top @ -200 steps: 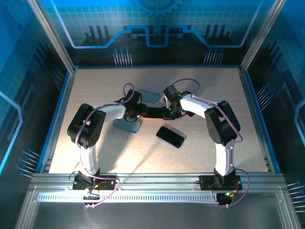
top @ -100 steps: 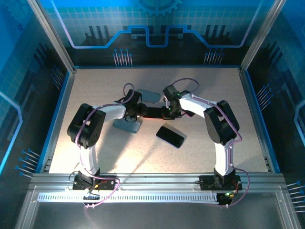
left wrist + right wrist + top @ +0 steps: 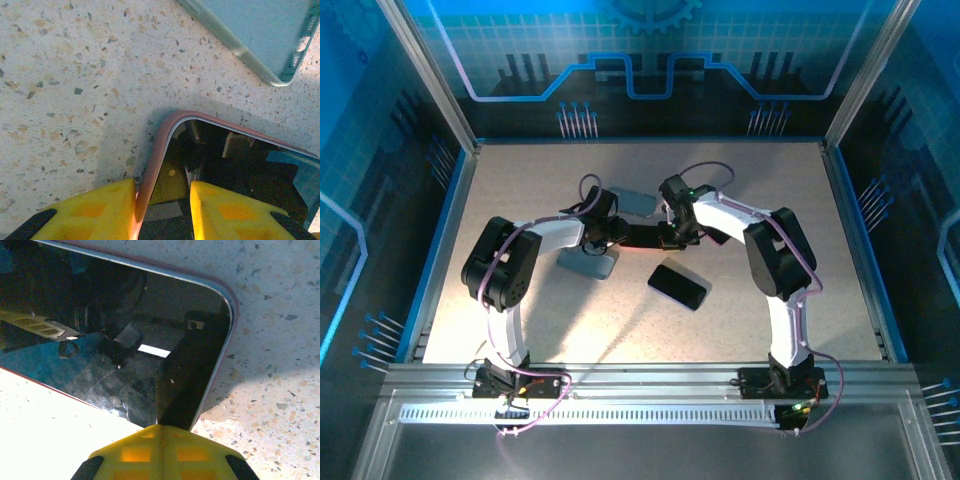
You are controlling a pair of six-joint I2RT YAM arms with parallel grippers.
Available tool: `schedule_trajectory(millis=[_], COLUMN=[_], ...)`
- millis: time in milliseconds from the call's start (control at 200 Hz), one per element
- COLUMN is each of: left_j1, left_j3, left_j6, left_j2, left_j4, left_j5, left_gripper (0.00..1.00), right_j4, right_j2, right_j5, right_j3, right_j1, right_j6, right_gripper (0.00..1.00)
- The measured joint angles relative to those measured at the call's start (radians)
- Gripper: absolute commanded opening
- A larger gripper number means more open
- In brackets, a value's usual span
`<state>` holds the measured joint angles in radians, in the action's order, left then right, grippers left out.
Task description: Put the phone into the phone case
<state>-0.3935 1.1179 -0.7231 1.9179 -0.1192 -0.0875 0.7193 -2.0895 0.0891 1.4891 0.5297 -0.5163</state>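
Note:
A dark-screened phone (image 3: 642, 236) with a pink rim lies mid-table between both grippers. In the left wrist view my left gripper (image 3: 162, 210) straddles the phone (image 3: 240, 170) at one corner. One yellow finger (image 3: 95, 210) presses the outside of the rim and the other rests on the screen side. My right gripper (image 3: 161, 432) is shut, its tip on the glass of the phone (image 3: 100, 340) near the opposite corner. A grey-green phone case (image 3: 633, 200) lies open side up just behind them, its charging-port end showing as the case (image 3: 260, 35) in the left wrist view.
A second black phone (image 3: 678, 286) lies flat in front of the grippers. A grey flat piece (image 3: 588, 264) sits under the left forearm. Metal frame rails (image 3: 850, 240) edge the speckled table, with bare surface to the left, right and front.
The right wrist has edged slightly left toward the phone. The left arm, the phone and the case have held still.

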Motion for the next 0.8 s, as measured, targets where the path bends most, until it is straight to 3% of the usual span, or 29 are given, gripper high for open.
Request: schedule_trajectory(millis=[395,800], left_j1=[0.013,0.013], left_j3=[0.000,0.024], left_j6=[-0.003,-0.006], left_j2=[0.000,0.006], left_j4=[-0.001,-0.038], left_j5=[-0.027,-0.030], left_gripper=[0.35,0.35], right_j4=[0.118,0.028], right_j2=[-0.066,-0.021], right_j5=[0.002,0.032], right_j3=[0.108,0.021], right_j1=[0.000,-0.002], right_j6=[0.021,0.000], right_gripper=[0.00,0.00])
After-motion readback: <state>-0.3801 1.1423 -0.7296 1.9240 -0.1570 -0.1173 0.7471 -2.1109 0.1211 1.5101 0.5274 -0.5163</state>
